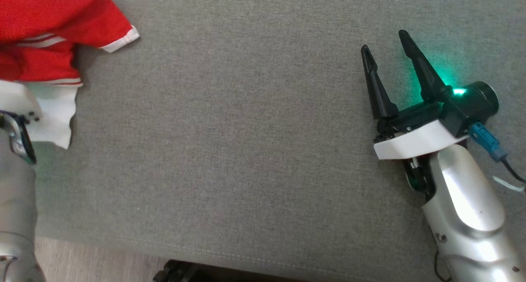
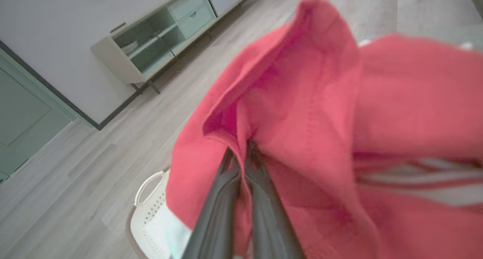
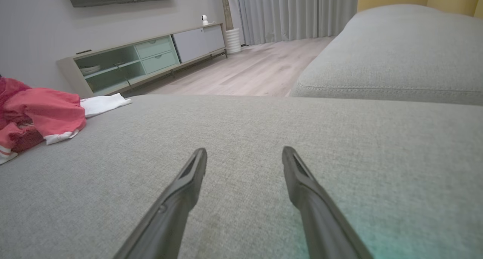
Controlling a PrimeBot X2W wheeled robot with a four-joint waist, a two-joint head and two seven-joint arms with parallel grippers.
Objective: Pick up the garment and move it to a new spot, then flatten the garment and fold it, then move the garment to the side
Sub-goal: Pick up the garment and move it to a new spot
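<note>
The garment (image 1: 45, 31) is red with white trim and stripes, bunched at the far left of the grey sofa seat (image 1: 246, 150). In the left wrist view its red cloth (image 2: 320, 119) covers the middle and right of the frame, and my left gripper (image 2: 241, 153) is shut on a fold of it, both dark fingers pressed together. My left wrist (image 1: 16, 121) shows at the left edge of the head view, just below the garment. My right gripper (image 1: 384, 43) stands open above the seat at the right, nothing between its fingers (image 3: 196, 168). From the right wrist view the garment (image 3: 41, 111) lies far left.
A second grey cushion (image 3: 396, 62) rises at the right. Wooden floor (image 3: 256, 66) and a low cabinet (image 3: 151, 55) lie beyond the seat's edge. A white perforated basket (image 2: 151, 213) stands on the floor below the left gripper. The seat's front edge (image 1: 246, 257) runs along the bottom.
</note>
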